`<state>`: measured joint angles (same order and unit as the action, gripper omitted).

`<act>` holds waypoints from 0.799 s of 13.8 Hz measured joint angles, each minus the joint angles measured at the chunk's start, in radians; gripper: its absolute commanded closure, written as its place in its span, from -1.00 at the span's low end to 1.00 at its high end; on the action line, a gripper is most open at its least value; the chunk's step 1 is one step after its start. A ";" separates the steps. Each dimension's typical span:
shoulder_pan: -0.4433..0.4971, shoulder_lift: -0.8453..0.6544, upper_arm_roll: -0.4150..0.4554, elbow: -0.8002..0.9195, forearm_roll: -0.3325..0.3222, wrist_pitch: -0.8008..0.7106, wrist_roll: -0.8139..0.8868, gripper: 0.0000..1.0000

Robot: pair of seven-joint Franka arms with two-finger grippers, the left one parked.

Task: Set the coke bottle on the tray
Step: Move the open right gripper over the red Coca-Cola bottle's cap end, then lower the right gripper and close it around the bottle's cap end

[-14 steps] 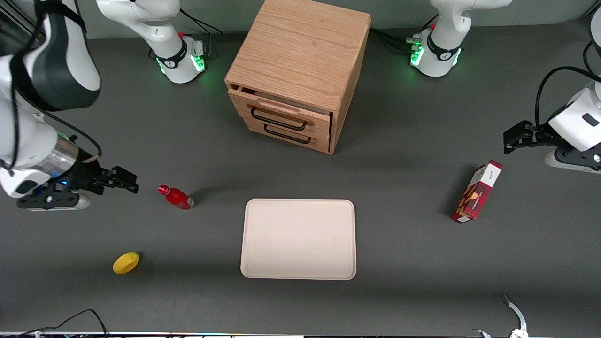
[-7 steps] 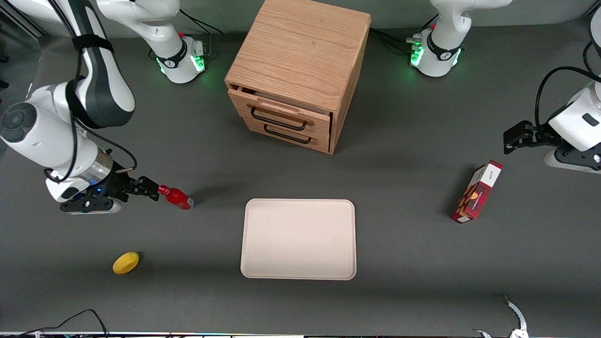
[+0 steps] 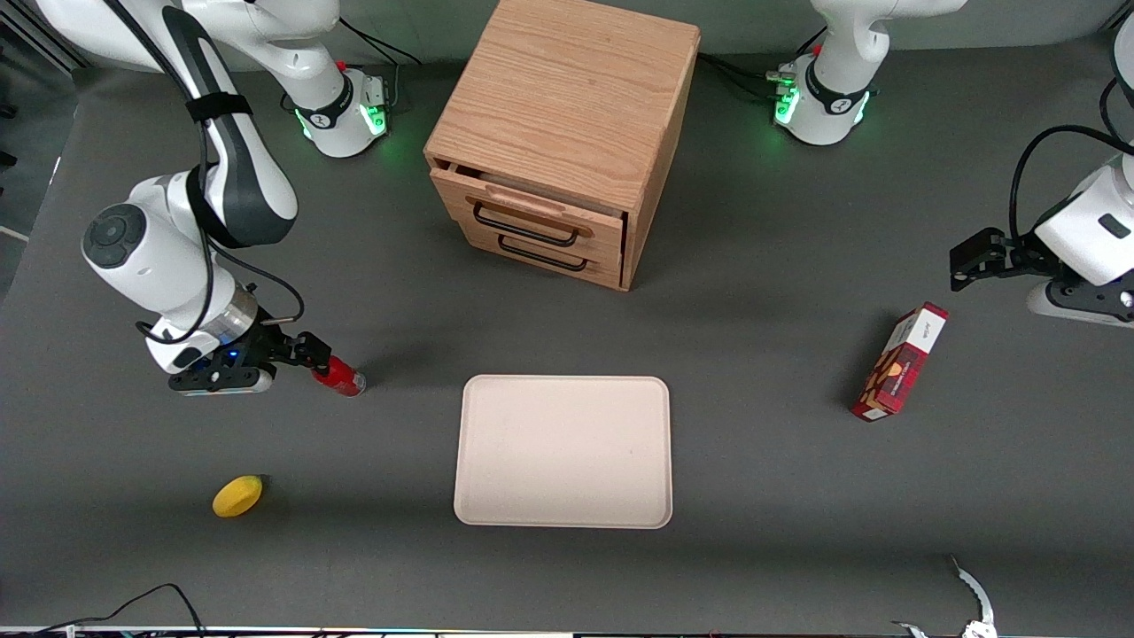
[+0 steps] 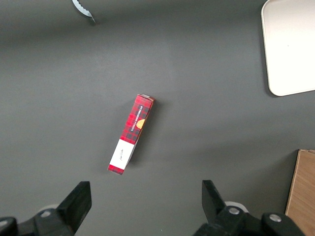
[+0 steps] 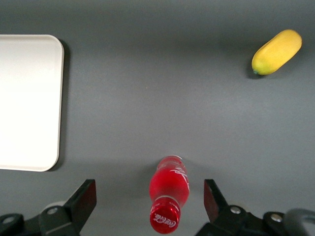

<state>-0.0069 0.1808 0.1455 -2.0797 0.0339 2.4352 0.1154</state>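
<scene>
- The end effector [image 3: 321, 361] hangs open over the bottle [image 5: 169, 192], which stands upright on the desk [image 3: 780, 496], apart from the tray [image 3: 563, 451].
- Best centre the fingers [image 5: 84, 199] on the red body, lower until they straddle it, then close gently so it cannot tip.
- White "Coca-Cola" script shows on the cap and the body.
</scene>
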 measured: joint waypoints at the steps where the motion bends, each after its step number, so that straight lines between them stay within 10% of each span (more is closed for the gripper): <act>1: 0.000 0.000 0.003 -0.016 -0.001 0.017 0.001 -0.94; 11: -0.010 -0.014 0.005 -0.118 -0.042 0.069 0.001 -0.83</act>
<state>-0.0171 0.1667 0.1509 -2.1975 -0.0080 2.5045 0.1167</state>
